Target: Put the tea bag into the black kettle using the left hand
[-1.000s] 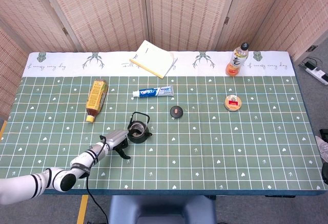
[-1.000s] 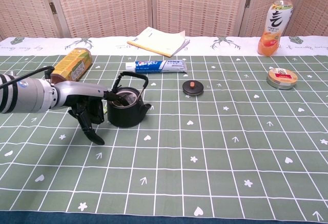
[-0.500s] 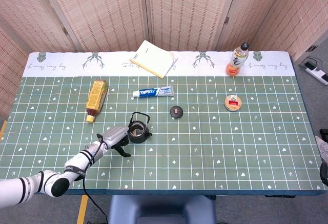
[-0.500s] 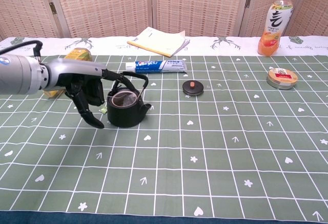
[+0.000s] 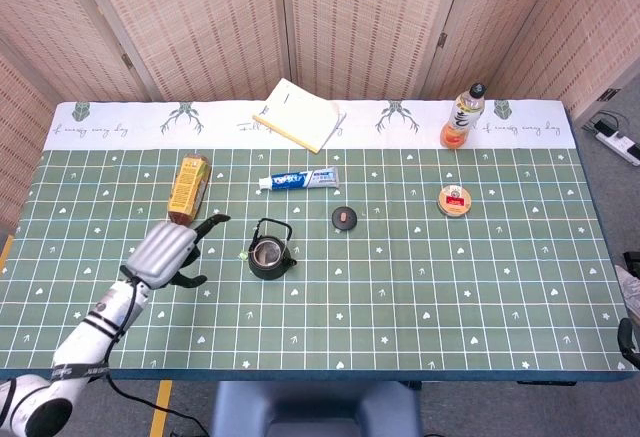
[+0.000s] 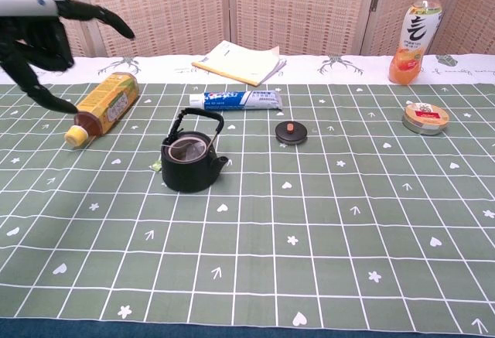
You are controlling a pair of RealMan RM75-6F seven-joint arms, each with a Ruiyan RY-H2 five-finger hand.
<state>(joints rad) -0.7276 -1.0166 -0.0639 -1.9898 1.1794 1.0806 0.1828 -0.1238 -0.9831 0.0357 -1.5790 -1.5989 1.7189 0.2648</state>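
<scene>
Left hand (image 5: 168, 252) up off the surface (image 5: 450, 287), fingers spread, gripping nothing.
Black kettle (image 5: 268, 255) sits open, lid (image 5: 344, 218) apart to its right. Tea bag (image 6: 186, 147) appears to lie inside the kettle, view poor; small tag (image 5: 243, 254) just beside its left.

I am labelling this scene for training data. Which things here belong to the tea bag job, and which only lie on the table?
Belong to the job:
black kettle, open, tea bag inside
left hand, raised, empty
kettle lid, off, beside kettle

Lying about:
toothpaste
lying bottle
notebook
upright drink bottle
round tin
</scene>
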